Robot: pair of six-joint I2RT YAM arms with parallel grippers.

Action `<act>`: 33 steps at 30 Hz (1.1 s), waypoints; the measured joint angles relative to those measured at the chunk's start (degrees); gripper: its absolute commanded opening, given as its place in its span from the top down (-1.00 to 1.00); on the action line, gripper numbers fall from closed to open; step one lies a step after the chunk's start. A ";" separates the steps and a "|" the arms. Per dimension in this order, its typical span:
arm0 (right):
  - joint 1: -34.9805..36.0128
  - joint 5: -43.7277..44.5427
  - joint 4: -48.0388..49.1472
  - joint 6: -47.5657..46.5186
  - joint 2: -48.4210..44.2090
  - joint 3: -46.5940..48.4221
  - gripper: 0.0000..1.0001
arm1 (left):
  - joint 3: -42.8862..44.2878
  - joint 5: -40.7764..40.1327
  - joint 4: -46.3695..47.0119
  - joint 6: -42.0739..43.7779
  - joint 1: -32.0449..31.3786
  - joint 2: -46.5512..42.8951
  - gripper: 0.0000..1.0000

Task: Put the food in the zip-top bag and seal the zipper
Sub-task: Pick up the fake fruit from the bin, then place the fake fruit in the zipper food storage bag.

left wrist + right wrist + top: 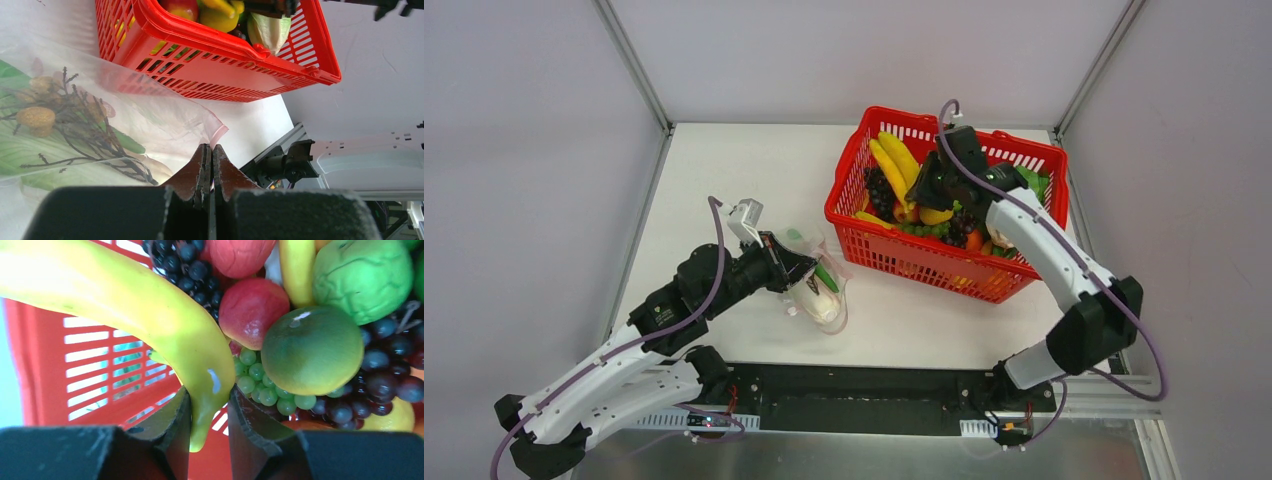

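Inside the red plastic mesh basket (904, 255), the right pincer (209, 407) is rising off the heap. Its jaws sit against both sides of the stem end of a long yellow plastic banana (150, 315), so it reads as clamped. The bite is shallow, with only the narrow tip between the pads. The banana hangs along the basket wall, over dark toy grapes (185, 265) and next to a round green-yellow fruit (312, 350). Just outside the basket's near-left wall, the clear crinkly zip-top bag (832, 300) hangs from the left pincer above the white surface (754, 170). It already holds a long green toy vegetable (826, 275) and a white oval piece (822, 308). The left pincer (210, 155) has its jaws together, pinched on the bag film right by the thin pink press zipper (220, 134). The zipper looks unsealed, but I can't tell how wide the mouth gapes. Step in hand, as I read it: loading, with the banana pick under way and sealing not started. Next move calls for the rest of the lift clear of the basket rim, then a carry over that near-left wall to the bag mouth, banana fed in end-first. Risks: the banana pivoting in the tip grip, and a single pinch leaving the mouth slack.
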 measured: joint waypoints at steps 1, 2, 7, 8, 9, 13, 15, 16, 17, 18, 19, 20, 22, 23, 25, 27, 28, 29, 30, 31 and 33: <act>0.00 1.07 1.03 0.00 -1.95 -0.70 0.93 | 0.00 0.00 0.00 0.00 0.00 0.00 1.00; 0.00 2.03 2.10 0.02 -4.07 -1.60 0.93 | 0.00 0.00 0.00 0.00 0.00 0.02 1.00; 0.00 3.76 6.60 -0.42 -13.31 -5.62 0.93 | 0.00 0.02 0.00 0.00 0.00 0.66 1.00; 0.00 3.43 7.43 -0.68 -14.84 -6.29 0.93 | 0.00 0.04 0.00 0.00 0.00 0.85 1.00; -0.02 2.47 8.15 -1.05 -16.48 -6.91 0.93 | 0.00 0.04 0.00 0.00 0.00 1.09 1.00; 0.00 -3.56 9.53 -2.47 -20.59 -7.50 0.94 | 0.00 0.04 0.02 0.00 0.00 1.79 1.00; 0.02 -7.63 10.10 -3.28 -22.08 -7.78 0.94 | 0.02 0.04 0.02 0.00 0.00 1.86 1.00; 0.02 -10.19 10.38 -3.74 -22.77 -8.15 0.94 | 0.02 0.04 0.02 0.00 0.00 1.86 1.00; 0.02 -12.79 10.40 -4.15 -23.41 -8.57 0.94 | 0.02 0.02 0.02 0.00 0.00 1.86 1.00; 0.02 -14.53 10.40 -4.44 -23.80 -8.94 0.94 | 0.02 0.02 0.00 0.00 0.00 1.88 1.00; 0.07 -16.83 10.34 -4.92 -24.20 -9.42 0.93 | 0.02 0.02 0.00 0.00 0.00 1.90 1.00; 0.20 -18.88 10.10 -5.31 -24.50 -9.90 0.94 | 0.02 0.02 0.00 0.02 0.00 1.92 1.00; 0.50 -22.51 9.05 -6.08 -24.98 -10.82 0.94 | 0.02 -0.02 0.00 0.02 0.00 1.95 1.00; 0.85 -24.17 8.20 -6.45 -25.18 -11.26 0.94 | 0.04 -0.02 -0.07 0.04 0.00 1.97 1.00; 1.81 -26.69 6.25 -7.17 -25.53 -11.93 0.94 | 0.04 -0.11 -0.35 0.07 0.00 1.97 1.00; 3.32 -28.15 3.63 -8.31 -25.81 -12.20 0.93 | 0.17 -0.46 -0.81 0.11 0.00 1.99 1.00; 4.13 -28.48 2.64 -8.76 -25.90 -12.20 0.93 | 0.33 -0.66 -1.05 0.13 0.00 2.08 1.00; 5.05 -28.65 1.66 -9.25 -26.03 -12.20 0.93 | 0.48 -0.87 -1.14 0.20 0.00 2.14 1.00; 6.16 -28.74 0.50 -9.68 -26.14 -12.20 0.93 | 0.59 -1.03 -1.20 0.22 0.00 2.21 1.00; 7.15 -28.72 -0.48 -10.01 -26.25 -12.20 0.92 | 0.76 -1.18 -1.33 0.28 0.00 2.23 1.00; 9.09 -28.52 -2.49 -10.49 -26.34 -12.20 0.92 | 1.07 -1.44 -1.84 0.46 0.00 2.21 1.00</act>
